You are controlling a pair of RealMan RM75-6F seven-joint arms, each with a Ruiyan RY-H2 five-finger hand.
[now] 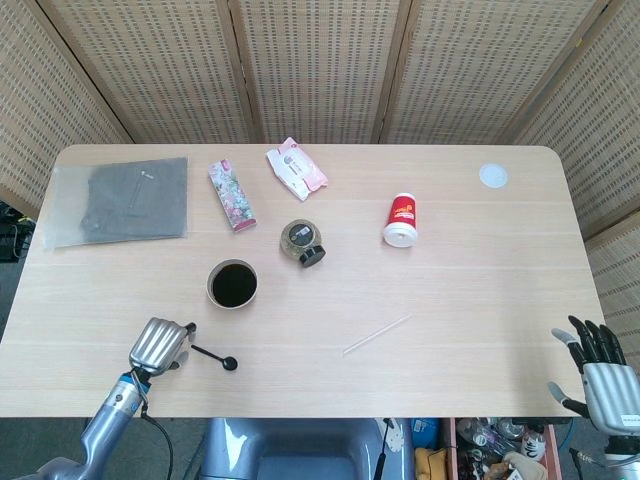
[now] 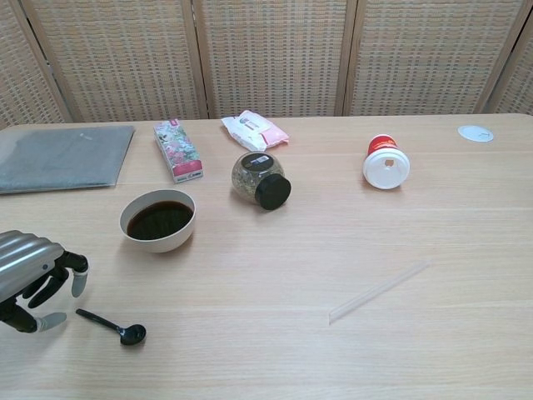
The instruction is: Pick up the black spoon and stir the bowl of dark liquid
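Fingers (image 2: pixel 77 273) near the black spoon (image 2: pixel 112 326) show from both chest and head views.

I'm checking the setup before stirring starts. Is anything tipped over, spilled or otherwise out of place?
Two containers lie on their sides: the black-lidded jar behind the bowl, and the red cup further right. No spill shows. A loose straw lies on the table.
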